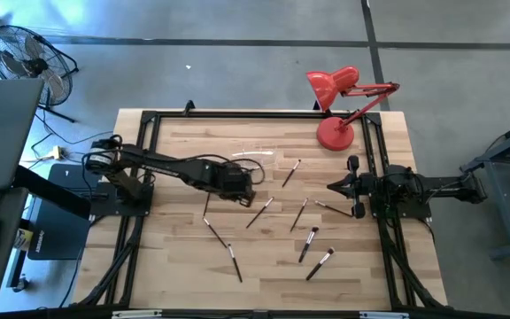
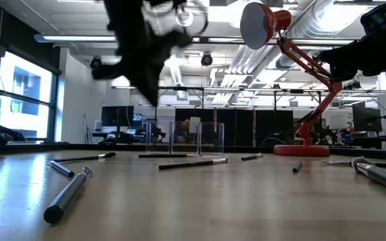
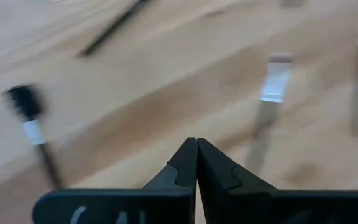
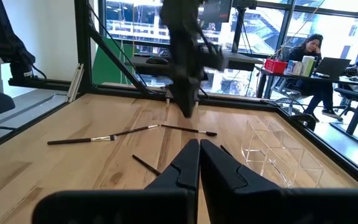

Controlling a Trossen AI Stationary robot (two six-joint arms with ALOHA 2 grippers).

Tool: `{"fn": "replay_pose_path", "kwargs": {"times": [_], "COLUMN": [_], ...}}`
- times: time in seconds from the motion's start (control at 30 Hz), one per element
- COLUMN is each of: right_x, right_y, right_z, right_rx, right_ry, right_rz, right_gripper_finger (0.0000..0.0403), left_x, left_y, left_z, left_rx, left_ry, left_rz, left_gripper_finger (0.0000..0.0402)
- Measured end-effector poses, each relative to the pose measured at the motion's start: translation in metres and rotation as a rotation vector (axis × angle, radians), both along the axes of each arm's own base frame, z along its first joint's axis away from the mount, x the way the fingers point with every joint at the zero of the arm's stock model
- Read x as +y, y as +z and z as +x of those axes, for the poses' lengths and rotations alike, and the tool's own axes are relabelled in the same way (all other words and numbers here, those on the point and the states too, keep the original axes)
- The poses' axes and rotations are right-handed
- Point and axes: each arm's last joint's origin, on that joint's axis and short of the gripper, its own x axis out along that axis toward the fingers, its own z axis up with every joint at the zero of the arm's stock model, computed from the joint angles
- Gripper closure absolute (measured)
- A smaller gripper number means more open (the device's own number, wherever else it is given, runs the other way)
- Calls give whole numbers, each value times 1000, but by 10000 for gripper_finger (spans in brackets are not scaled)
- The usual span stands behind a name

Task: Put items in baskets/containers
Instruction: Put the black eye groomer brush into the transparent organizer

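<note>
Several thin dark makeup brushes lie flat and scattered on the wooden table, among them one brush [image 1: 292, 171], another [image 1: 259, 213] and a third [image 1: 320, 263]. The clear plastic holder [image 4: 278, 155] stands on the table toward the far side and shows faintly in the high view [image 1: 255, 158] and the low view [image 2: 186, 137]. My left gripper [image 1: 244, 195] hovers above the table near its middle, just on the near side of the holder; its fingers [image 3: 196, 155] are shut with nothing between them. My right gripper [image 1: 333, 186] waits at the right side, shut [image 4: 199, 155], level and pointing toward the left.
A red desk lamp stands on its round base [image 1: 335, 133] at the far right corner, its head [image 1: 330, 84] past the far edge. Black frame rails [image 1: 149, 120] run around the table. Bare wood lies on the left near part. A person [image 4: 312, 53] sits at a desk in the room beyond.
</note>
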Motion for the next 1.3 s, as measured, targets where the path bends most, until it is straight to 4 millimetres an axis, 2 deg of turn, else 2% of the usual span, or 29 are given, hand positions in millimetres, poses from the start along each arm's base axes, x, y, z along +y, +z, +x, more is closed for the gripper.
{"fn": "replay_pose_path", "kwargs": {"times": [0.13, 0.23, 0.37, 0.5, 0.57, 0.67, 0.77, 0.87, 0.97, 1.07, 1.2, 1.3], "right_x": [0, 0, 0, 0, 0, 3, 9, 15, 24, 39, 62, 74], "right_y": [0, 0, 0, 0, 1, 5, 22, 36, 51, 63, 67, 63], "right_z": [0, 0, 0, 0, 0, 0, 0, 6, 21, 48, 92, 121], "right_rx": [0, 0, 0, 1, 1, 13, 0, 58, 130, 244, 539, 803], "right_ry": [0, 0, 3, -3, -4, 43, 91, 42, -41, -124, -225, -344], "right_rz": [0, 0, 42, 204, 274, 373, 397, 386, 345, 316, 301, 356], "right_gripper_finger": [395, 397, 398, 398, 400, 401, 402, 402, 402, 402, 403, 403], "left_x": [-28, -49, -73, -89, -93, -95, -94, -93, -92, -88, -79, -68], "left_y": [31, 45, 48, 48, 43, 24, 3, -17, -32, -41, -45, -44], "left_z": [9, 10, 4, -1, -2, -7, -16, -23, -28, -40, -62, -79], "left_rx": [-113, -175, -192, -191, -176, -104, -29, 26, 52, 86, 88, 58], "left_ry": [-52, -71, -77, -75, -92, -89, -85, -137, -177, -223, -274, -261], "left_rz": [22, -2, -76, -98, -71, -52, -83, -108, -116, -110, -88, -64], "left_gripper_finger": [401, 401, 401, 401, 401, 401, 401, 401, 401, 401, 401, 402]}}
